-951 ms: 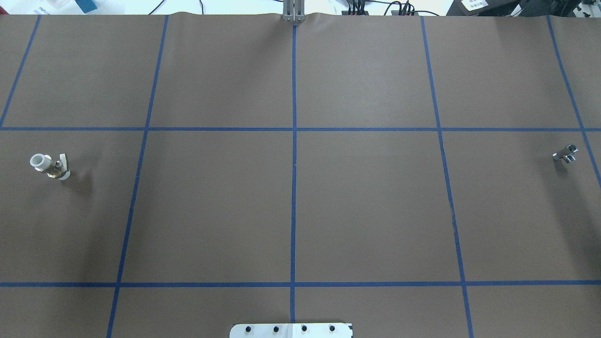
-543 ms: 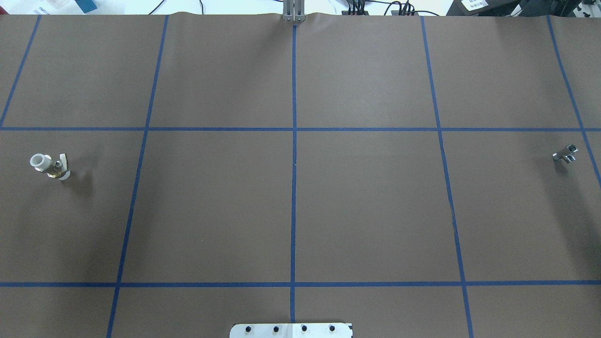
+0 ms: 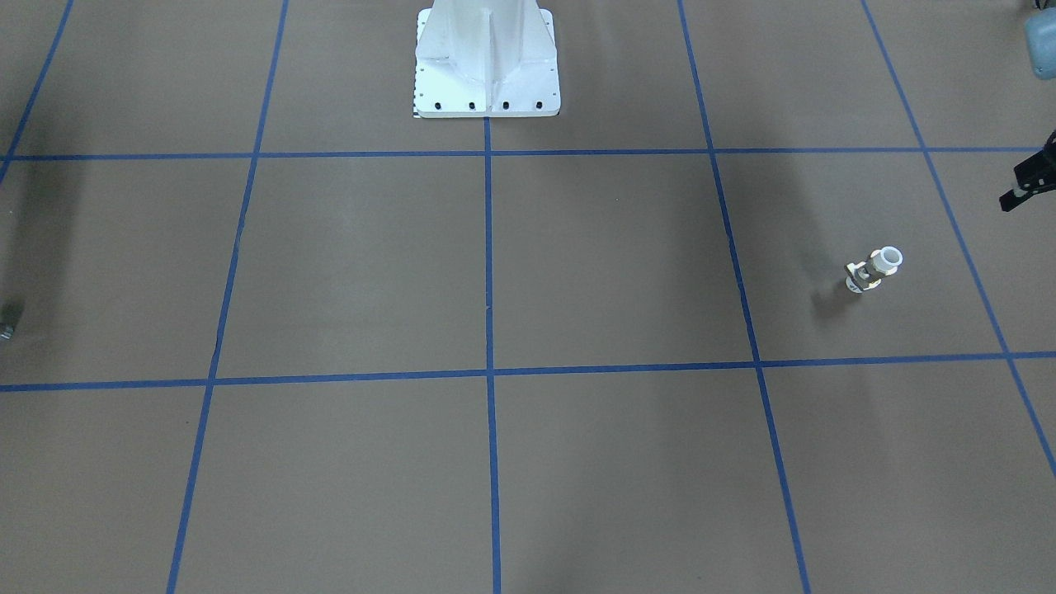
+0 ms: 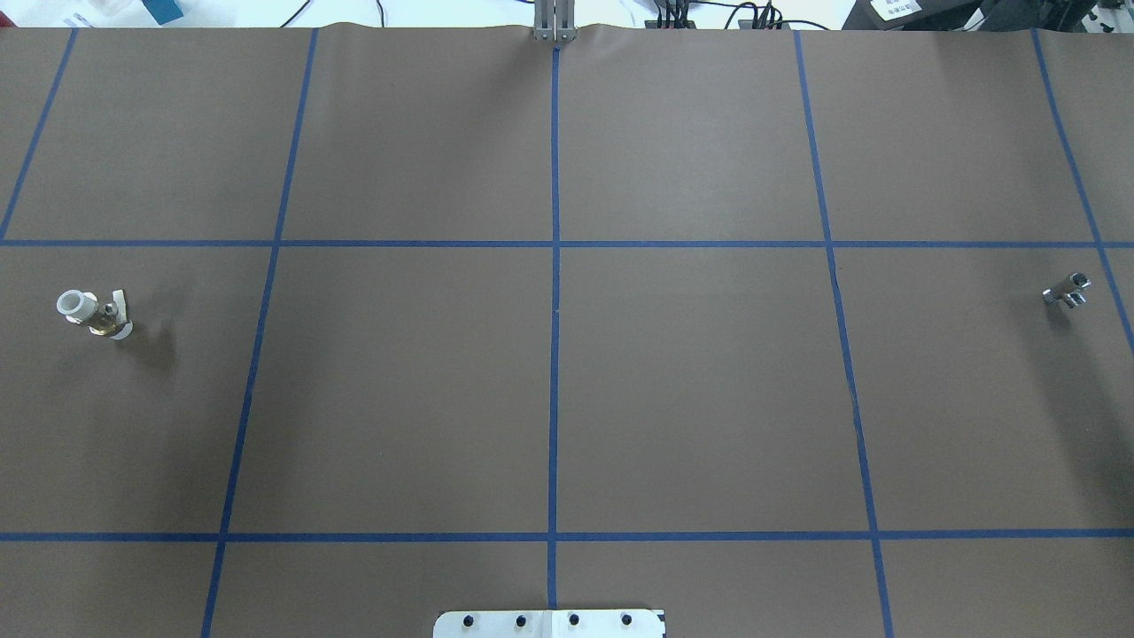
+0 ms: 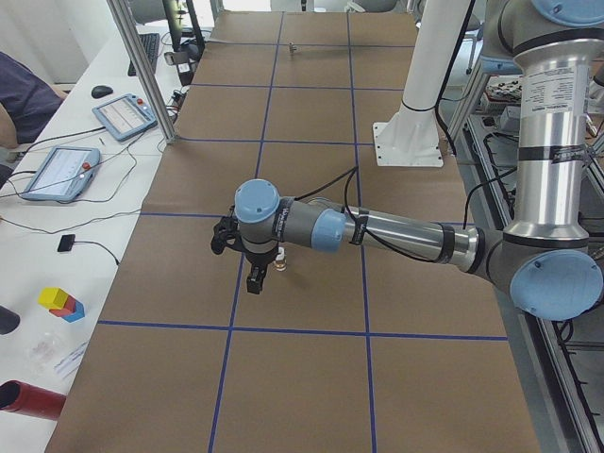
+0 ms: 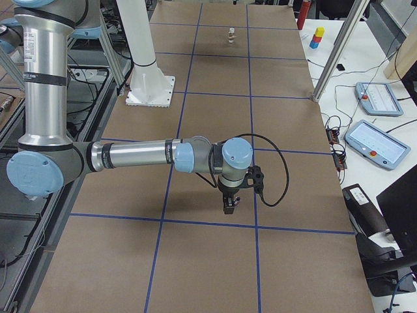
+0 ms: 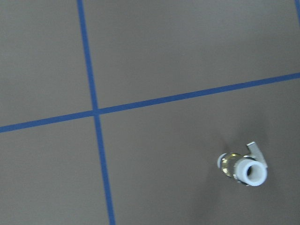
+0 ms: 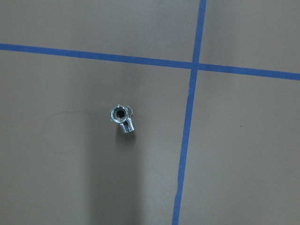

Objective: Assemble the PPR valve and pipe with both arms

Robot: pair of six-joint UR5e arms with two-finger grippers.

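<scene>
The left arm (image 5: 396, 231) stretches low over the table (image 4: 691, 399), with the left gripper (image 5: 256, 281) hanging off its wrist, fingers pointing down and clear of the surface. I cannot tell whether those fingers are spread or closed: the side view is too coarse, and only a black sliver shows at the front view's edge. The valve (image 4: 93, 315) stands on the table below the left gripper and inboard of it, toward the table's middle, touching neither finger. It stands on one white end with the other open end tilted upward, brass in the middle and its pale handle sticking out sideways. From the left wrist camera it sits low and to the right, well off a crossing of blue tape (image 7: 96, 112). The right arm (image 6: 130, 156) reaches out the same way at the far end of the table, with the right gripper (image 6: 229, 207) pointing down above the surface; its state cannot be told either. The pipe (image 4: 1066, 292) rests on the table beneath the right gripper, apart from it. The right wrist camera looks down its bore, slightly left of centre, with a threaded stub jutting from its side.
</scene>
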